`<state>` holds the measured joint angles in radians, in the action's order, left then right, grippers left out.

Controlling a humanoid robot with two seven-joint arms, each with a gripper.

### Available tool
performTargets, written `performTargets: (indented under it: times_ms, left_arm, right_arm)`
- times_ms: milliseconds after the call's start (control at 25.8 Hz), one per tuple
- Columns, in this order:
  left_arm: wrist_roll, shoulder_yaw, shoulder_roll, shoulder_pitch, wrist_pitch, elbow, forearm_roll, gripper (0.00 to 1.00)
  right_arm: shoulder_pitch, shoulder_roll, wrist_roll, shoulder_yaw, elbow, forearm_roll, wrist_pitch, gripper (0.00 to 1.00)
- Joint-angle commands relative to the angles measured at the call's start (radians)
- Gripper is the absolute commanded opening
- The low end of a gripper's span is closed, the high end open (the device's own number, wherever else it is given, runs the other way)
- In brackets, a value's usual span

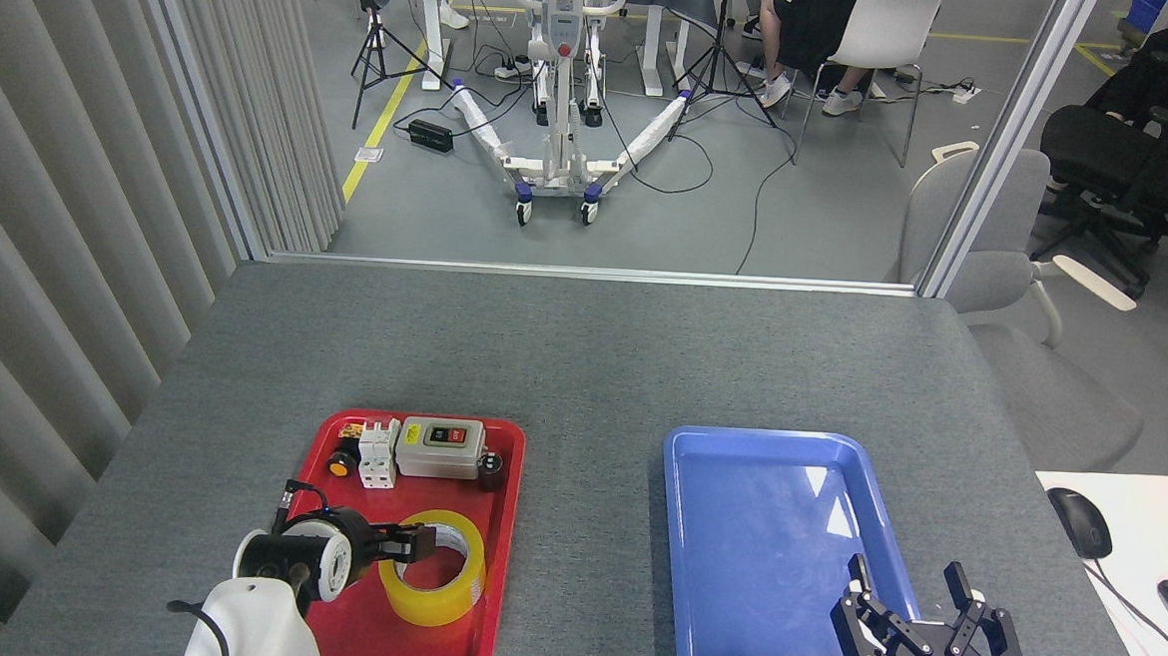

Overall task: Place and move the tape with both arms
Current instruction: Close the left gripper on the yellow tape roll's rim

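Note:
The tape [432, 608], a wide yellow roll with a white printed core, lies flat in the near half of the red tray [506, 524]. My left gripper [417, 542] reaches in from the roll's left, its dark fingers [411, 539] over the roll's left rim and core opening. The wrist hides most of it, so its jaws are unclear. My right gripper [914, 603] hovers open over the near right corner of the blue tray [764, 517], which holds nothing.
At the far end of the red tray sit a grey switch box [441, 447], white breakers [378, 452], a yellow button [340, 467] and a small dark cylinder [490, 471]. A mouse [1081, 522] lies on a white desk at right.

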<state>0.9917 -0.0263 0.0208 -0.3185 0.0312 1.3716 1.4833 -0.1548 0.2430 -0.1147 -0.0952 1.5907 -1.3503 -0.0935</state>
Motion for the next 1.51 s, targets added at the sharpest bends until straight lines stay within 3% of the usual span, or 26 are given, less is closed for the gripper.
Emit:
performTargets:
  times_ms: [0, 155, 426, 969, 1278, 1472]
  left_arm:
    - [0.088, 0.0, -0.002, -0.019, 0.001, -0.014, 0.0, 1.0]
    - [0.165, 0.002, -0.025, -0.042, 0.001, -0.034, -0.001, 1.0]
    - [0.168, 0.002, -0.041, -0.074, 0.001, -0.114, 0.0, 1.0]
    - [0.168, 0.022, -0.015, -0.096, -0.002, -0.137, 0.011, 1.0]
    - [0.166, 0.022, -0.012, -0.1, -0.001, -0.167, 0.014, 0.95]
    - [0.165, 0.025, -0.015, -0.1, -0.002, -0.181, 0.017, 0.83]
  right_arm:
    - [0.0, -0.001, 0.0, 0.0, 0.0, 0.0, 0.0, 1.0]
    - [0.0, -0.002, 0.0, 0.0, 0.0, 0.0, 0.0, 1.0]
    - [0.0, -0.005, 0.0, 0.0, 0.0, 0.0, 0.006, 1.0]
    - [0.001, -0.001, 0.0, 0.0, 0.0, -0.001, 0.005, 1.0]
    - [0.0, -0.002, 0.0, 0.002, 0.0, -0.001, 0.003, 1.0]
    - [0.0, -0.001, 0.0, 0.002, 0.0, -0.003, 0.001, 1.0]
